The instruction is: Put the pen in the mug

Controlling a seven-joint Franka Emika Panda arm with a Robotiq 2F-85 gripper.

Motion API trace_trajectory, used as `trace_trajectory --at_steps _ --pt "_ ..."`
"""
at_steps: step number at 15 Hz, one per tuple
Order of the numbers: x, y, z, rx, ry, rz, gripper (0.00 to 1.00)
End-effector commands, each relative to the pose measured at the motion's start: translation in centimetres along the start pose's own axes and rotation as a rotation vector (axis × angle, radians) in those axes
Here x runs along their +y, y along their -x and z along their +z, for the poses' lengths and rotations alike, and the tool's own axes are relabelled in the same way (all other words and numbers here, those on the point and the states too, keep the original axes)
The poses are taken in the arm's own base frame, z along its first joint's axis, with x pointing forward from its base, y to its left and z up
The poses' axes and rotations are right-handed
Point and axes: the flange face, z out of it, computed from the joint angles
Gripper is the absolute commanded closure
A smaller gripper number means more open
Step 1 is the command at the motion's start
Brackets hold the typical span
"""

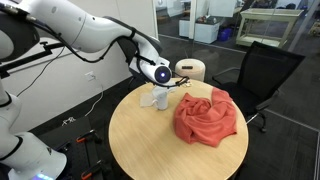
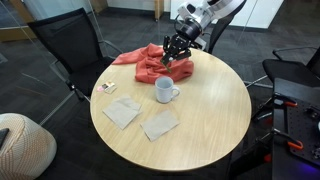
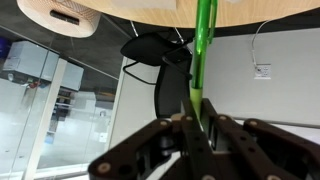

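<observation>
My gripper [image 3: 197,118] is shut on the light green pen [image 3: 203,50], which sticks straight out from between the fingers in the wrist view. In both exterior views the gripper [image 1: 178,82] [image 2: 173,55] hangs above the round wooden table, in the second over the edge of the red cloth [image 2: 150,62]. The pen is hard to make out there. The small whitish-grey mug [image 2: 165,91] stands upright on the table beside the cloth, a short way from the gripper. It also shows in an exterior view [image 1: 160,98] just below the wrist.
The crumpled red cloth [image 1: 207,115] covers one side of the table [image 2: 210,120]. Two grey napkins [image 2: 122,112] [image 2: 160,124] and a small card [image 2: 106,87] lie near the mug. A cream cylinder [image 1: 190,70] stands beyond the table. Black chairs [image 1: 265,70] [image 2: 70,45] stand around it.
</observation>
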Motion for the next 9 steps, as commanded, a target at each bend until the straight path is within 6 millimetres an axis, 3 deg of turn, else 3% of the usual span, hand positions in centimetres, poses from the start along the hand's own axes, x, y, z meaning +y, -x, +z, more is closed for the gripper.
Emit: trace_trajectory --at_steps 1,5,6,7,9 --pt "1.4 -0.2 0.4 0.056 -0.019 -0.051 0.97" --pt "2.6 0.5 1.0 0.094 -0.043 -0.072 0.97" --pt "1.5 0.4 0.6 0.054 -0.045 -0.046 0.97" --pt "1.6 0.7 0.6 0.054 -0.047 -0.044 0.88" --pt "1.6 1.1 0.7 0.046 -0.049 -0.04 0.88"
